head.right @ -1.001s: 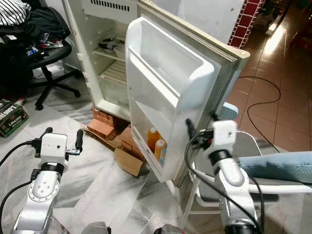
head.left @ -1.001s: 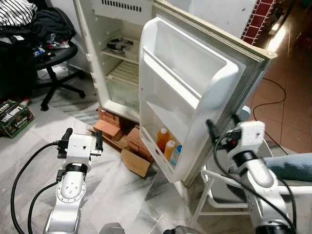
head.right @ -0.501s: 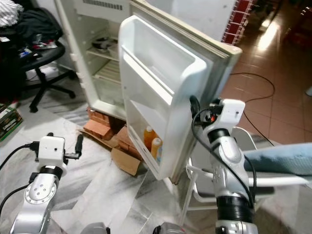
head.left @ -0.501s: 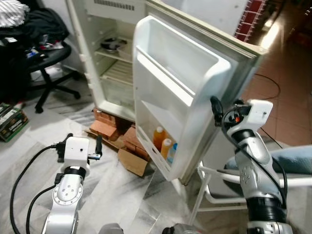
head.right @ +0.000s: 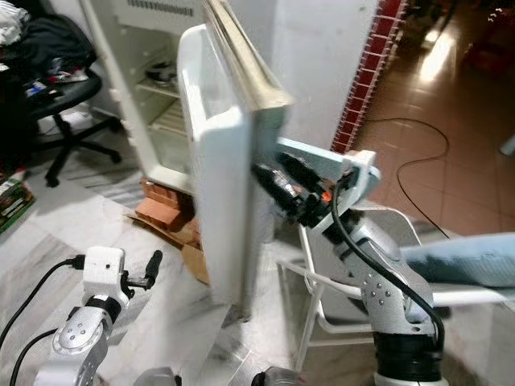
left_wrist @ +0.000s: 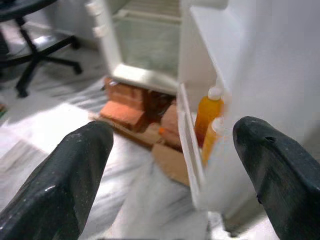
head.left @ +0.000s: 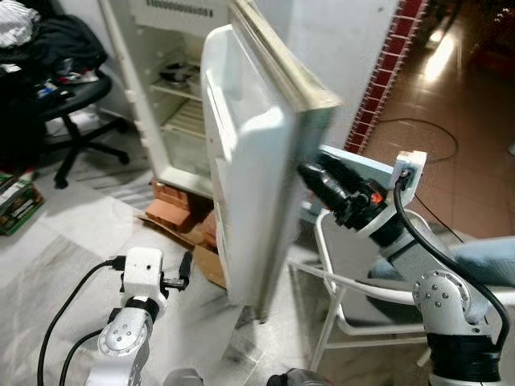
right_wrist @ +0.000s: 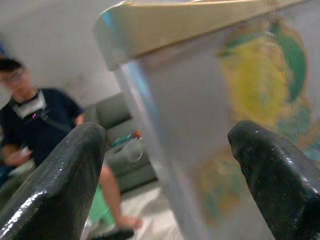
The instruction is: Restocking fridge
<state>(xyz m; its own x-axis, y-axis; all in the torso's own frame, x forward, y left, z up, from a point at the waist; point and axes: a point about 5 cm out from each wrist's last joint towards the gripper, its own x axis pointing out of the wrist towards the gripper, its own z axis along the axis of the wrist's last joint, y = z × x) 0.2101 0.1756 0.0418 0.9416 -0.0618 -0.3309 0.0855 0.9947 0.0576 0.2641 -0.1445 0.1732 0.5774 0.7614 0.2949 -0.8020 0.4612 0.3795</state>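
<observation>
I'm seeing fridge door (head.left: pixel 241 161) standing upright, edge-on toward me. Right gripper (head.left: pixel 310 173) spread wide, reaching against door's outer face. Left gripper (head.left: pixel 183 272) hanging low beside door, fingers wide. Orange bottles (left_wrist: pixel 207 117) sitting upright in door's bottom shelf.

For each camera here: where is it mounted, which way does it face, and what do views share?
Left and right eye views: head, facing forward and down at the fridge door; both arms show, the right gripper at the door's outer side.
Left wrist view: along the open left gripper toward the door's shelf with orange bottles.
Right wrist view: along the open right gripper at the door's outer face, a person beyond.
Shared: the door.
</observation>
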